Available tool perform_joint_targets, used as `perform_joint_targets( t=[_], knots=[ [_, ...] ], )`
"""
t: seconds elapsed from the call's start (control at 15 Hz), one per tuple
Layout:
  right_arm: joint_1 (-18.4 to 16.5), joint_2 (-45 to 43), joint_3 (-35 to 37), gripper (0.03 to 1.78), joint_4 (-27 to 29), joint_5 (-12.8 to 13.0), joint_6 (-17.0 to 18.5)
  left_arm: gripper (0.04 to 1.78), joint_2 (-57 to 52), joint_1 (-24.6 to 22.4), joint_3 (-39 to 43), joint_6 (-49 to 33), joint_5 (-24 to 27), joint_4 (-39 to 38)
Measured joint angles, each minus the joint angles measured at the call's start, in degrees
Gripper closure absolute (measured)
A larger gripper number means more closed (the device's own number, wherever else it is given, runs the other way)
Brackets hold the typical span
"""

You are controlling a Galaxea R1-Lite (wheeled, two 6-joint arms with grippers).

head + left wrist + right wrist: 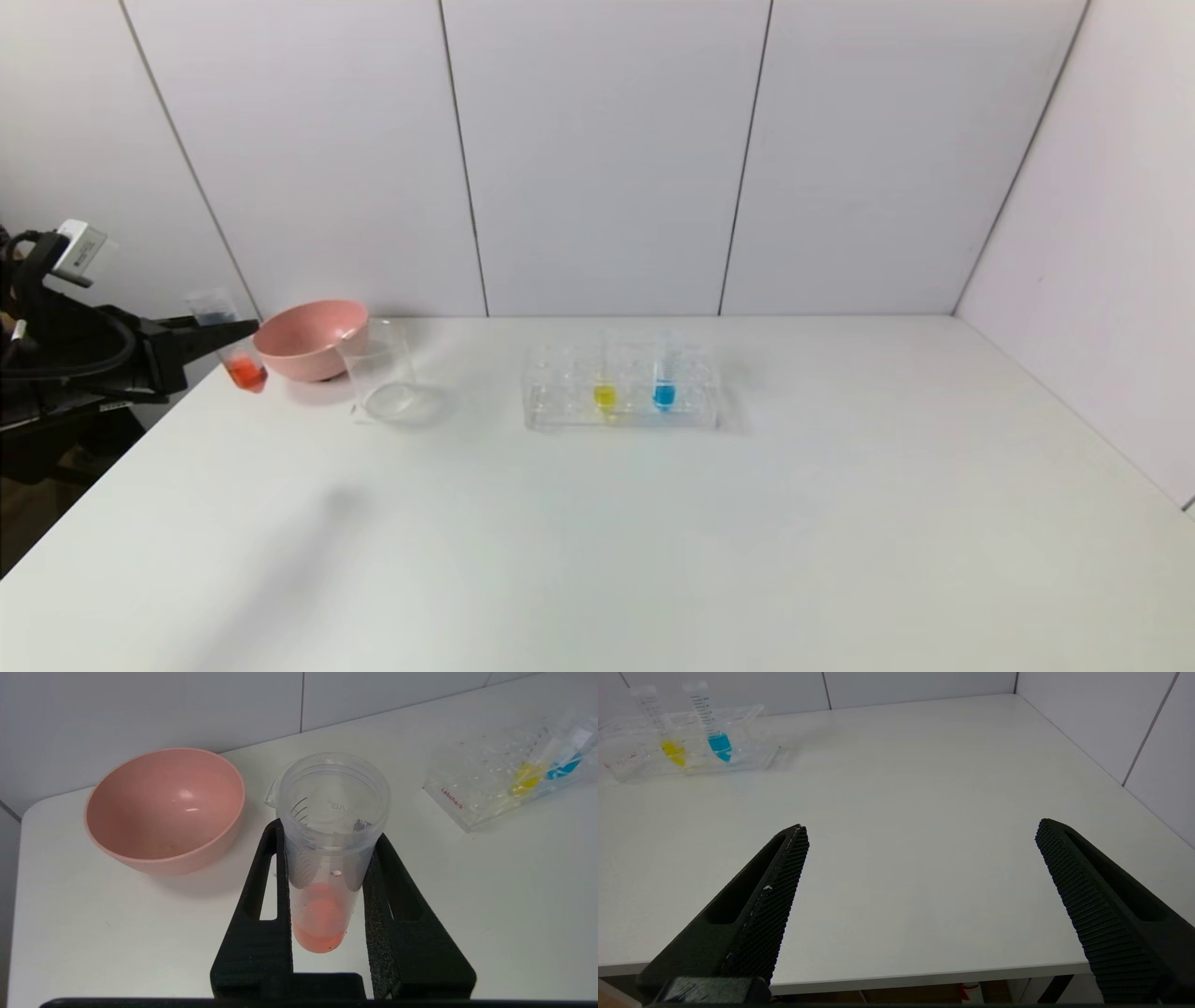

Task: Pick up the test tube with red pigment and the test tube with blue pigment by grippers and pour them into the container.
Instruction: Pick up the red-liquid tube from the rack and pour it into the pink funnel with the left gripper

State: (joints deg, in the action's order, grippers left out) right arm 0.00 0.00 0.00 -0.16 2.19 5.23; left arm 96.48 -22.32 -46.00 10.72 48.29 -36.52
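The test tube with red pigment (322,891) hangs upright between the fingers of the left gripper (219,329), above the far-left corner of the counter (653,541), just left of the pink bowl (308,338). Ordered from largest to smallest:

The counter is white and bare across its near half.

The pink bowl sits at far left, by the wall.

The tube rack (621,392), clear and rectangular, stands at centre far and carries two upright tubes.

The container (378,371), a clear lipped beaker, stands touching or just right of the bowl and looks empty, so nothing appears poured yet.

The left gripper is clamped on the red tube's walls at mid-height, open mouth up, red liquid pooled in the tip.

The right gripper (920,905) hovers over the near-right counter edge, fingers spread wide and holding nothing; the head view does not show it.

The test tube with blue pigment (664,378) stands in the rack, right of the yellow tube (604,383).

Handling, as judged: each tube is light, rigid, smooth-walled and likely to slip or crack under a hard squeeze. It is best taken on the clear upper wall above the liquid, below the rim, and kept upright until over the container.
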Motion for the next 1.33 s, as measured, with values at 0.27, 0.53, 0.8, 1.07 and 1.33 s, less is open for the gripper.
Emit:
perform_joint_targets(
  t=[0.27, 0.53, 0.8, 1.07, 1.33],
  knots=[
    [0.0, 0.0, 0.0, 0.04, 0.0, 0.0, 0.0, 1.37, 3.2, -0.4, -1.7, 6.3, -0.2, 0.4],
    [0.0, 0.0, 0.0, 0.04, 0.0, 0.0, 0.0, 1.37, 5.2, 3.0, -11.1, 7.0, -5.5, 12.5],
    [0.0, 0.0, 0.0, 0.04, 0.0, 0.0, 0.0, 1.37, 6.9, 7.2, -27.9, 7.8, -10.9, 35.0],
    [0.0, 0.0, 0.0, 0.04, 0.0, 0.0, 0.0, 1.37, 11.1, 12.1, -46.4, 9.2, -20.0, 58.8],
    [0.0, 0.0, 0.0, 0.04, 0.0, 0.0, 0.0, 1.37, 17.4, 14.9, -62.1, 9.8, -28.0, 78.3]
  ],
)
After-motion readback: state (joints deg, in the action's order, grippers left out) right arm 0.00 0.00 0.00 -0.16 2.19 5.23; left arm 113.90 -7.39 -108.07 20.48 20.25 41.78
